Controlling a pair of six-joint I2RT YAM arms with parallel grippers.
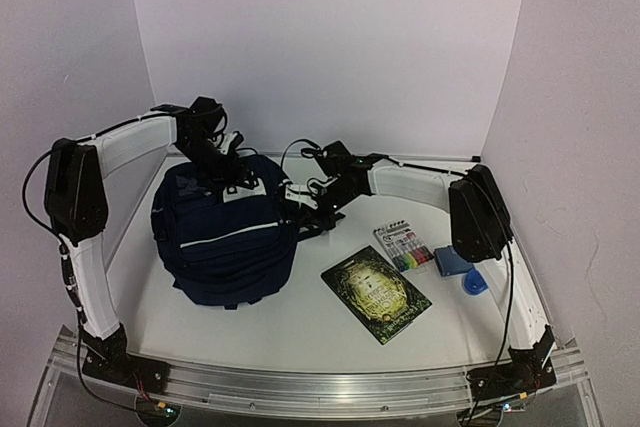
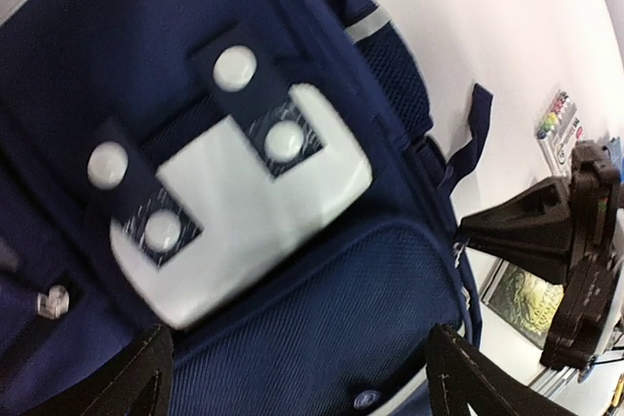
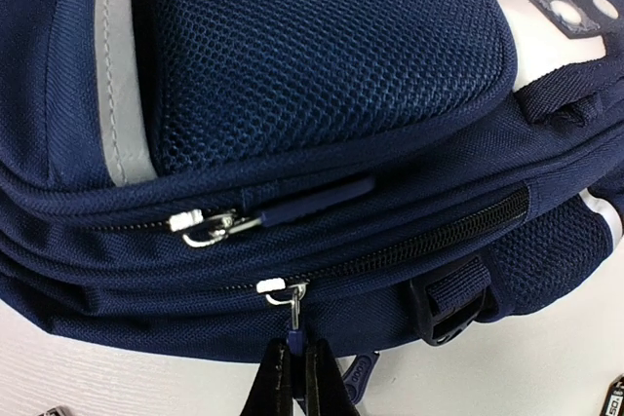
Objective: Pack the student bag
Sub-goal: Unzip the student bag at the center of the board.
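So here's where we're at: the student bag (image 1: 225,242) lies front-up on the left half of the table (image 1: 300,337). Its long axis runs roughly near-to-far as far as we can tell, and its zippered side faces our right arm. Our right gripper (image 3: 294,358) is pinched tight on the dark pull tab (image 3: 293,336) hanging off the lower zipper slider (image 3: 281,287), so the bag sits dead ahead of those fingers. The zipper track (image 3: 419,241) runs sideways across that wrist view, up and off to the right, so we reckon the tug has to follow the track rather than come straight back. Our left gripper (image 2: 297,338) hovers spread wide over the white patch (image 2: 244,231), gripping nothing. Writing: the book (image 1: 376,293) and marker pack (image 1: 404,245) have print but it's too small to read, and we can't make out any brand on the bag
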